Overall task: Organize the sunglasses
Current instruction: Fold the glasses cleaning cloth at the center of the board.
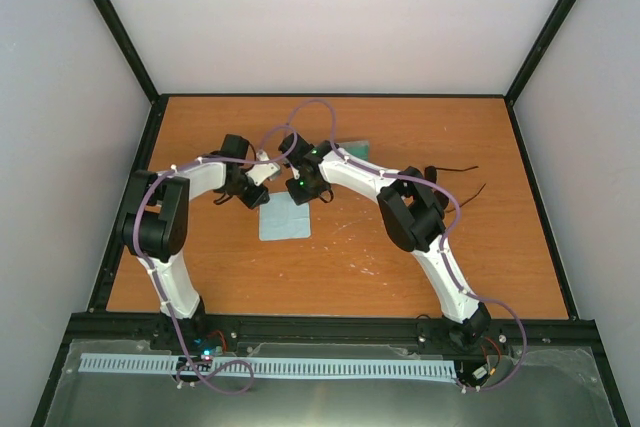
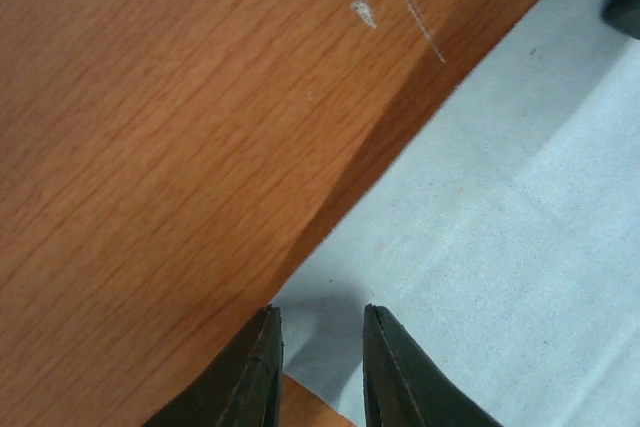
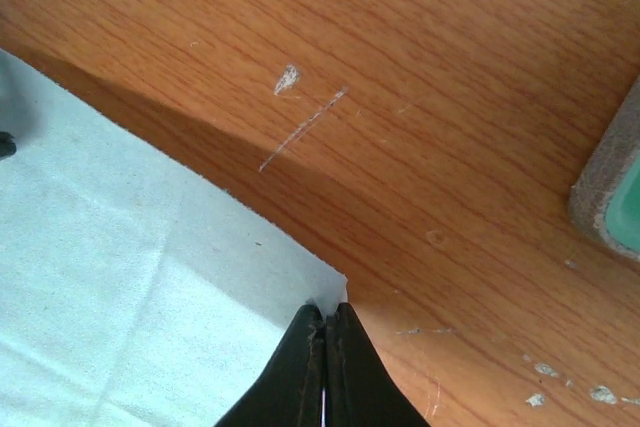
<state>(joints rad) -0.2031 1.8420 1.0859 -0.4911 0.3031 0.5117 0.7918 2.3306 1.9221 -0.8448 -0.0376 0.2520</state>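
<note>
Both arms reach up from the bottom of the top view over the desk (image 1: 400,257) and meet at the pale blue cloth (image 1: 285,222) in the middle of the frame. The left pincer (image 2: 320,325) is released, its fingers standing apart over one corner of the cloth. The right pincer (image 3: 325,315) is clenched on another corner, and that edge throws a broad shadow on the wood. The sunglasses (image 1: 452,169) lie right of centre, partly hidden behind the right arm, with their thin temple arms pointing right. Farther up, the grey case (image 3: 612,197) with its mint-green inside sits near the cloth.
</note>
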